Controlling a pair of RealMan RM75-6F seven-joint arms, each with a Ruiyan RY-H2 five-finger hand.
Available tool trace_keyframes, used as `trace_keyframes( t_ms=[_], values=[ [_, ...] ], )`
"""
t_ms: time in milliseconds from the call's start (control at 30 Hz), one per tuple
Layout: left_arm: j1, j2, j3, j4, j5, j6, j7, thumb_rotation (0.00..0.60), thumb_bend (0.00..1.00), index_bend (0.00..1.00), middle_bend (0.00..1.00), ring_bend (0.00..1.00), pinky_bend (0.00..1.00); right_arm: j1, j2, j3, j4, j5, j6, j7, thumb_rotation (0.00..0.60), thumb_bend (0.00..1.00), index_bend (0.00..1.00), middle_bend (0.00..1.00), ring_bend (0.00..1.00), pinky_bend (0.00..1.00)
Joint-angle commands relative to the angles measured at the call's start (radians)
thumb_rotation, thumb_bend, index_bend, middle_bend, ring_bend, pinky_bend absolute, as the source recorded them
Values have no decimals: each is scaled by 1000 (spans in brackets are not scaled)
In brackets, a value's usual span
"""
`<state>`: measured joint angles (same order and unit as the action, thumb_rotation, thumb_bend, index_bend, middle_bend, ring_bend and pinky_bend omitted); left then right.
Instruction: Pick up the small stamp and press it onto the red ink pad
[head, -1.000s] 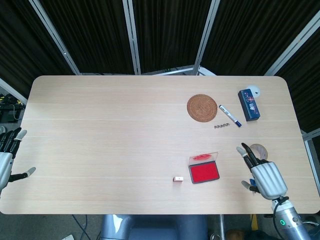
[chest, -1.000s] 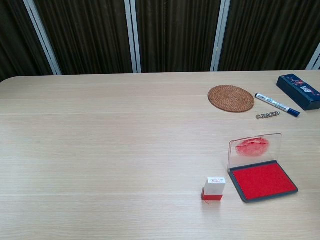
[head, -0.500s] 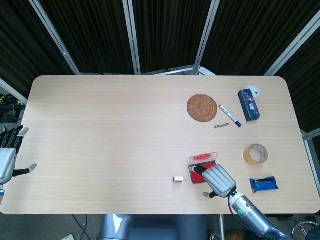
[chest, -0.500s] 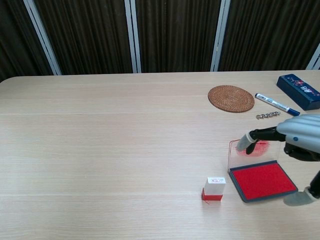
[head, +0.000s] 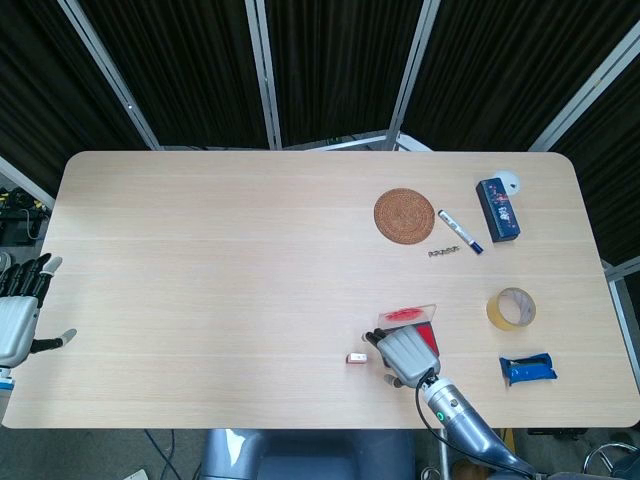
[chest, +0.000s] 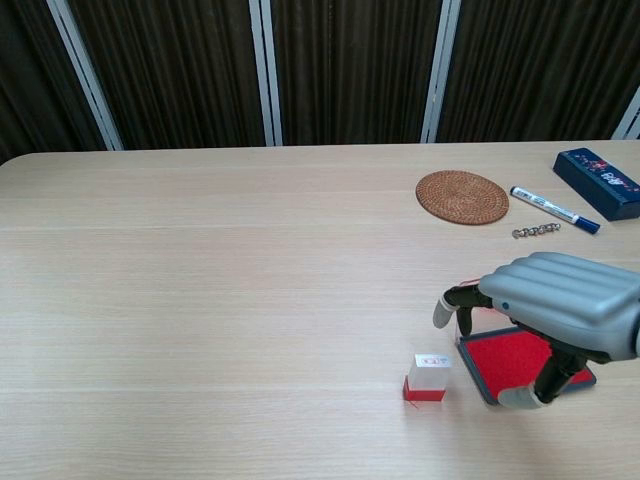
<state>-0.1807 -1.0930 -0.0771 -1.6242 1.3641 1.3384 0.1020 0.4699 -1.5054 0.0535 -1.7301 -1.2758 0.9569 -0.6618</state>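
Chest view: right robot hand, fingers apart, over ink pad beside stamp; labels unreadable.

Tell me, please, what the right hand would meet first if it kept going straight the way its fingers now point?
Probably the small white stamp with the red base. The right hand hovers over the open red ink pad, fingers aimed left toward the stamp but higher up, so it might pass over it; depth is unclear.
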Motion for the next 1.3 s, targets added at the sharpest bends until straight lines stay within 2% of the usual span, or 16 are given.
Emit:
trace_keyframes(
  t_ms=[33,733,1300],
  values=[
    [1,0,1,-2,1,2,2,600,0,0,0,0,0,10,-32,-3,17,22,21,-34,600,121,260,348,938,1000],
    [1,5,4,-6,-5,0,3,600,0,0,0,0,0,45,-161,-16,59,105,92,-186,600,178,345,434,937,1000],
    [-1,7,6,-7,-7,-3,3,600,0,0,0,0,0,69,-203,-24,84,124,119,-247,600,230,410,488,938,1000]
  ],
)
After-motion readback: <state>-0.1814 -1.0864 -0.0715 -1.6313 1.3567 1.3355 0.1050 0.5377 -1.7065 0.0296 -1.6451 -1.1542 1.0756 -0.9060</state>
